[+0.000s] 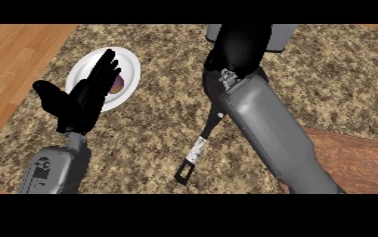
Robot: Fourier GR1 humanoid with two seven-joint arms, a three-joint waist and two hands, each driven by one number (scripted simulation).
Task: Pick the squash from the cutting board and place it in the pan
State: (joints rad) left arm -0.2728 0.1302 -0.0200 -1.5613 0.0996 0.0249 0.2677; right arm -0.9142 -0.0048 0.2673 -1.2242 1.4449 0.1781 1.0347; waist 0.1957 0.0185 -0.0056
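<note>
No squash shows anywhere in the head view. My right hand [238, 46] is at the top centre, seen from its back, over a grey pan [282, 37] whose body it mostly hides. The pan's black and silver handle [196, 151] runs down and left from under my right forearm. If the hand holds anything, it is hidden. A reddish-brown cutting board [345, 157] peeks out at the lower right, beside the forearm, with nothing visible on it. My left hand [87, 98] rests open at the left, fingers up.
A white plate [130, 61] lies at the upper left on the speckled brown counter, partly covered by my left hand, with a purple and orange patch in its middle. A light wooden strip [26, 56] runs along the left edge.
</note>
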